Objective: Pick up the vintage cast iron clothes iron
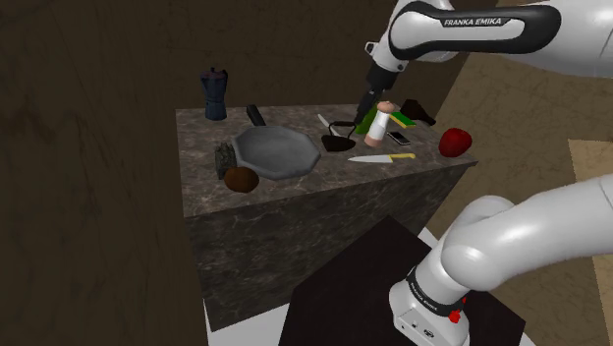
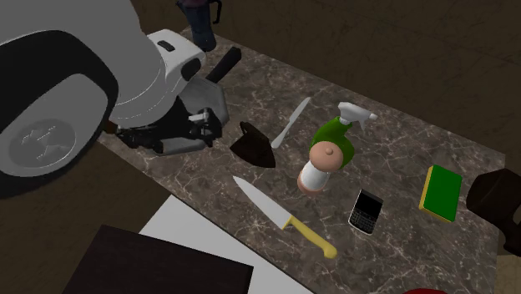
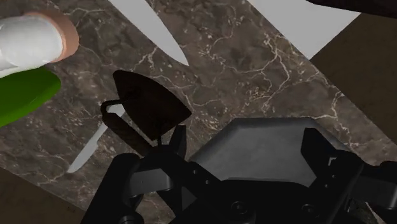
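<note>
Two fingers point(image 3: 316, 149) of the gripper point(image 3: 245, 145) are spread wide, nothing held, above the counter point(image 3: 254, 57). The dark iron point(image 3: 149, 105) lies beside one finger, not between them; its handle should be centred there before any descent is begun.

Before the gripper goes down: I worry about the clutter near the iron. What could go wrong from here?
The black iron sits beside one finger of the open gripper, not between them, so closing now would likely miss. The grey knife lies right by its handle and might get dragged along.
</note>
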Motion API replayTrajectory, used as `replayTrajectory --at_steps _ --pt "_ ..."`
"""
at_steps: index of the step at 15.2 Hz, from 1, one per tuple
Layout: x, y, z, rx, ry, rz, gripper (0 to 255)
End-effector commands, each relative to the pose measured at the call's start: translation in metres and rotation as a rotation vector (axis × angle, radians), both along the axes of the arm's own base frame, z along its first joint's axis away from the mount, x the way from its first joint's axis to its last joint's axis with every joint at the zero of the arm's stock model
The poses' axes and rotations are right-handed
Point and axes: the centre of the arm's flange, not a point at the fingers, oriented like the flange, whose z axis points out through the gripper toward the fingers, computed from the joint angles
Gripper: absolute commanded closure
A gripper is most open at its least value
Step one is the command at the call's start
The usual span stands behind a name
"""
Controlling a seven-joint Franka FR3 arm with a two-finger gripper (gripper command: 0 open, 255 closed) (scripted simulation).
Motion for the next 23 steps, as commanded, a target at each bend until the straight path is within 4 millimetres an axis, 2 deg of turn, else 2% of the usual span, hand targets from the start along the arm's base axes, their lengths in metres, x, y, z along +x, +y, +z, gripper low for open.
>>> replayTrajectory --at_steps 1,7,13,20,22,23 --pt "0.023 -0.015 -0.016 0.003 -0.003 0.061 0" --pt "0.089 -0.05 -0.052 0.018 -0.008 0.23 0" --pt "0.157 -0.073 -0.087 0.033 -0.013 0.396 0" --pt "0.157 -0.073 -0.124 0.033 -0.013 0.396 0" --pt "0.157 -0.073 -0.127 0.033 -0.013 0.396 0" --pt "0.158 -0.073 -0.126 0.033 -0.013 0.396 255"
